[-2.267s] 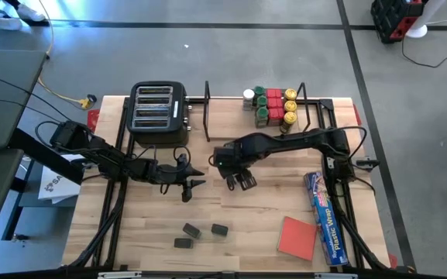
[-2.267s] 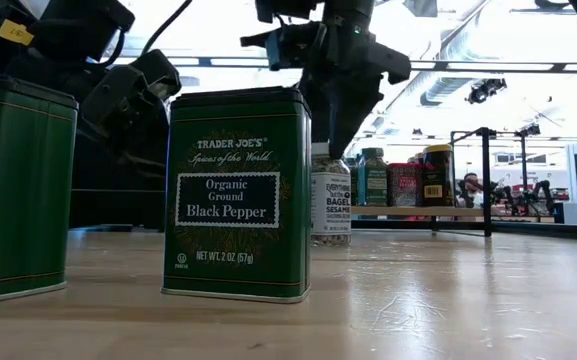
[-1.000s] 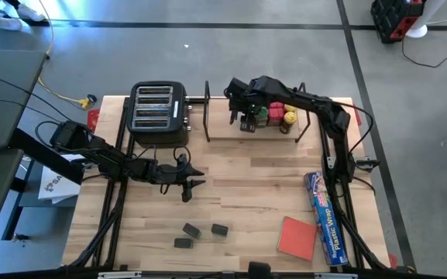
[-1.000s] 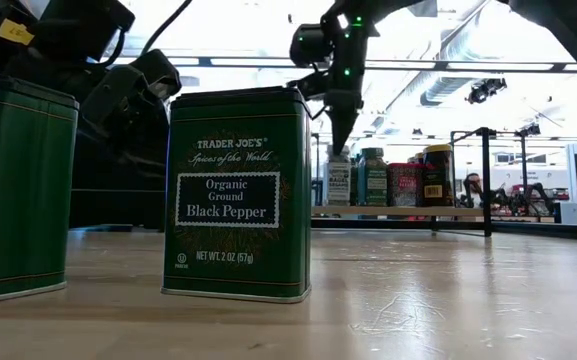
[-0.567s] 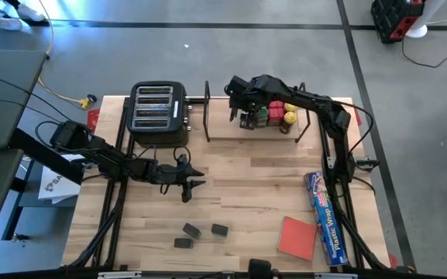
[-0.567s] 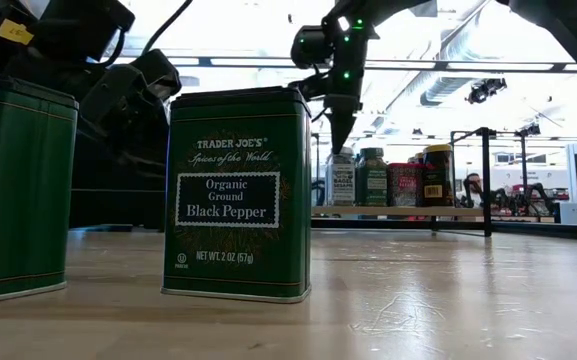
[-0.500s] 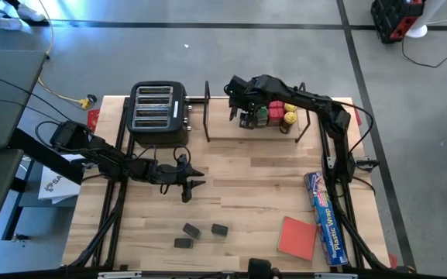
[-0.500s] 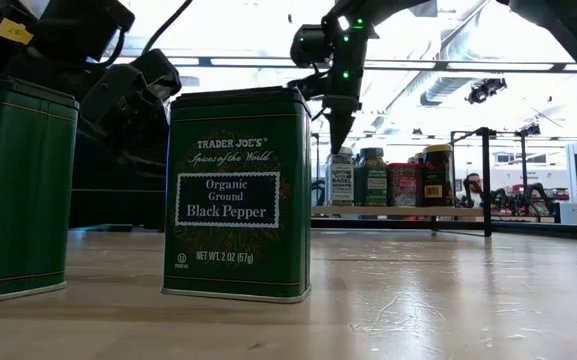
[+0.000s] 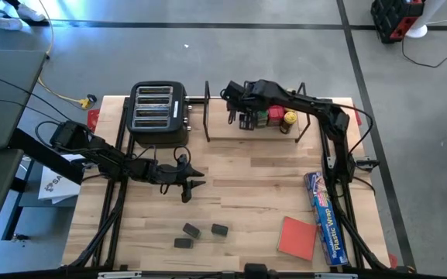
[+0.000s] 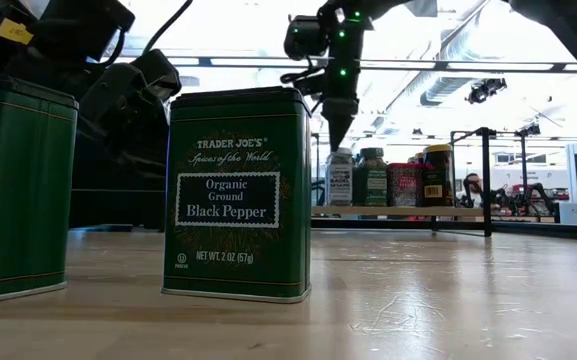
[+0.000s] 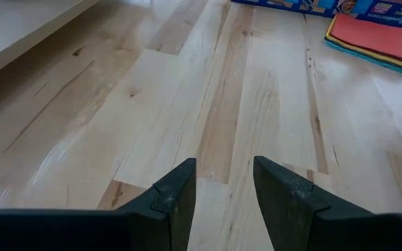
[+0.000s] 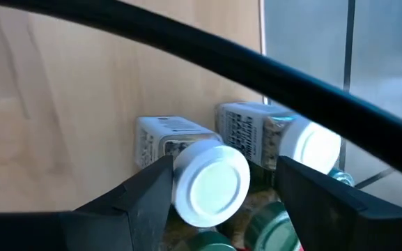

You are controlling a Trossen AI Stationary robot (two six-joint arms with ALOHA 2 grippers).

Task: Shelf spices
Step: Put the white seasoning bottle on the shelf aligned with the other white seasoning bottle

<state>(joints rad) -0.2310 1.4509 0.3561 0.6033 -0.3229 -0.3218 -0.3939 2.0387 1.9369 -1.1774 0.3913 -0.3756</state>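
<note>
The left gripper [image 9: 190, 184] is held parted and empty over the table [image 9: 254, 194], at about nine o'clock. At twelve o'clock the right gripper [image 9: 244, 120] is seen released above a white-capped jar [image 12: 211, 183], which stands on the shelf [image 9: 231, 133] beside the other spices [image 9: 279, 116].

A: Colours logged? Dark green square pepper tin [image 10: 236, 193], white-framed label panel, pale lettering.

B: Confirmed. Red flat square pad [image 9: 297, 237]; blue long wrap box [image 9: 325, 218]; white round jar lid [image 12: 211, 185]; black slotted toaster [image 9: 159, 113].
</note>
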